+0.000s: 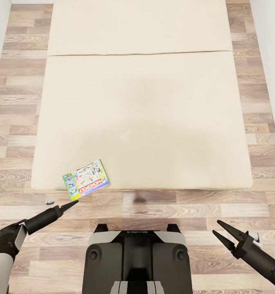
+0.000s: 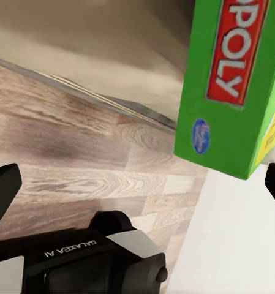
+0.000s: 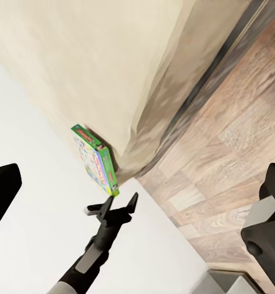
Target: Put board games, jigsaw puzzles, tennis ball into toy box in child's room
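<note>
Head view. I stand at the foot of the bed (image 1: 145, 114), a cream mattress filling the frame from 10 to 2 o'clock, with wood floor (image 1: 202, 208) on either side and below it. The Monopoly box (image 1: 86, 179) lies flat on the mattress corner at about 8 o'clock, overhanging the near edge slightly, which in my judgement leaves that edge free for a pinch. My left gripper (image 1: 71, 204) points up at the box from 7 o'clock, tip just beside the overhanging edge, apart from it; from here I cannot tell whether its fingers are parted. My right gripper (image 1: 224, 234) hangs at 4 o'clock, fingers spread and holding nothing, well apart from the box. A small grey part of my left gripper shows near the bed corner. My own base (image 1: 137, 261) sits at 6 o'clock.

Left wrist view. The green Monopoly box (image 2: 232, 92) looms near, its side face turned toward me; my two fingertips (image 2: 2, 190) stand wide apart at opposite edges of the frame, released, with the box not yet between them.

Right wrist view. The box (image 3: 95, 159) sits at the mattress corner, and the left gripper (image 3: 113, 208) points at it, fingers wide apart, just short of contact. I judge this the approach before the grasp.
</note>
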{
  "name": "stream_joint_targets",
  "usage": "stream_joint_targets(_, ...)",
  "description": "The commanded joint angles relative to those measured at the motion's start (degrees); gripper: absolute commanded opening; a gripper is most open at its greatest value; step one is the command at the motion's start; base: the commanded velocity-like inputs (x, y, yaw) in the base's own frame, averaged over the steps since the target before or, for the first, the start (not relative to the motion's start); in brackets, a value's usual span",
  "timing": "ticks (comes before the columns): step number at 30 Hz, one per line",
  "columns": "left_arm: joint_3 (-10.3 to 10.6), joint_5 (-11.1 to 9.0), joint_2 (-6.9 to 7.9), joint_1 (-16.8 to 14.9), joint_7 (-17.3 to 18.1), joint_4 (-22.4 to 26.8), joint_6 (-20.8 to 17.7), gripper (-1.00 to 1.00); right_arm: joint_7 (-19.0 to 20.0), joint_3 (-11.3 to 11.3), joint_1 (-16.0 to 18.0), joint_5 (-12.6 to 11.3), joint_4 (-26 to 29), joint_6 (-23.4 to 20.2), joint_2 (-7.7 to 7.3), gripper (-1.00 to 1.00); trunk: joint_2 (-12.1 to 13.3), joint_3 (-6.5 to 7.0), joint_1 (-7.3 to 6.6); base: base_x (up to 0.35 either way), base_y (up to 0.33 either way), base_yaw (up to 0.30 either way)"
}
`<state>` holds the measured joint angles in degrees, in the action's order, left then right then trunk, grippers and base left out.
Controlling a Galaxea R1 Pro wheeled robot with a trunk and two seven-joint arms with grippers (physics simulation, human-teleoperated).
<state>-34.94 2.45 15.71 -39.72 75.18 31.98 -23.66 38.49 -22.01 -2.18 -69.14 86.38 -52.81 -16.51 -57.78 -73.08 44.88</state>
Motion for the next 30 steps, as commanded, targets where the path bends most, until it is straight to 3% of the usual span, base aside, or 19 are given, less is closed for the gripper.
stream_joint_targets(1, 0.7, 0.2, -0.01, 0.0, 0.3, 0.0, -0.6, 1.0, 0.1, 0.0, 0.0, 0.0, 0.0, -0.3, -0.01, 1.0, 0.0, -0.02, 0.01, 0.0, 0.0, 0.0)
stream_joint_targets(7, 4.0, 0.1, -0.04, 0.0, 0.6, 0.0, -0.5, 1.0, 0.1, 0.0, 0.0, 0.0, 0.0, -0.3, -0.01, 1.0, 0.0, -0.02, 0.01, 0.0, 0.0, 0.0)
stream_joint_targets(10, 4.5, 0.2, -0.05, 0.0, 1.8, 0.0, -0.5, 1.0, 0.1, 0.0, 0.0, 0.0, 0.0, -0.3, -0.01, 1.0, 0.0, -0.02, 0.01, 0.0, 0.0, 0.0)
stream_joint_targets(17, 4.8, 0.2, -0.06, 0.0, 4.0, 0.0, -0.4, 1.0, 0.1, 0.0, 0.0, 0.0, 0.0, -0.3, -0.01, 1.0, 0.0, -0.02, 0.01, 0.0, 0.0, 0.0)
stream_joint_targets(30, 4.9, 0.2, -0.06, 0.0, 4.3, 0.0, -0.4, 1.0, 0.1, 0.0, 0.0, 0.0, 0.0, -0.3, -0.01, 1.0, 0.0, -0.02, 0.01, 0.054, 0.0, 0.0)
